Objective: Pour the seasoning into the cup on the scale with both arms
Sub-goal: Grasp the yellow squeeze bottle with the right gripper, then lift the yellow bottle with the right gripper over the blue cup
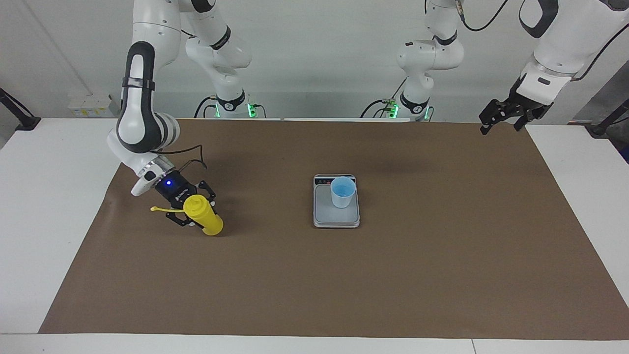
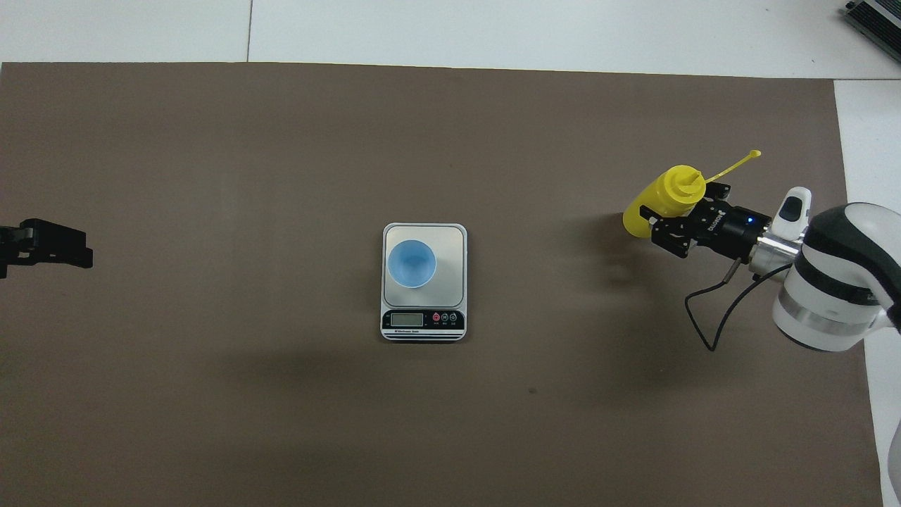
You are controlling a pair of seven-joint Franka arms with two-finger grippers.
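The seasoning bottle (image 1: 204,221) tilts, clamped in the right pincer (image 1: 189,210), needing carrying to the cup (image 1: 342,192); the left pincer (image 1: 506,116) waits open.

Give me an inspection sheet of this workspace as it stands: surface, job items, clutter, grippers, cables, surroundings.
Surface: brown mat covering a white table.
Job's things: light-blue cup upright on the scale at mid-mat, display end toward the robots; yellow bottle tilted, at the right arm's end.
Clutter: nothing seen.
Grippers: right gripper has its jaws closed on the bottle; left gripper waits with jaws open, raised over the mat's corner at the left arm's end.
Cables: black cable looping from the right wrist.
Surroundings: white wall; green lights at both arm bases.
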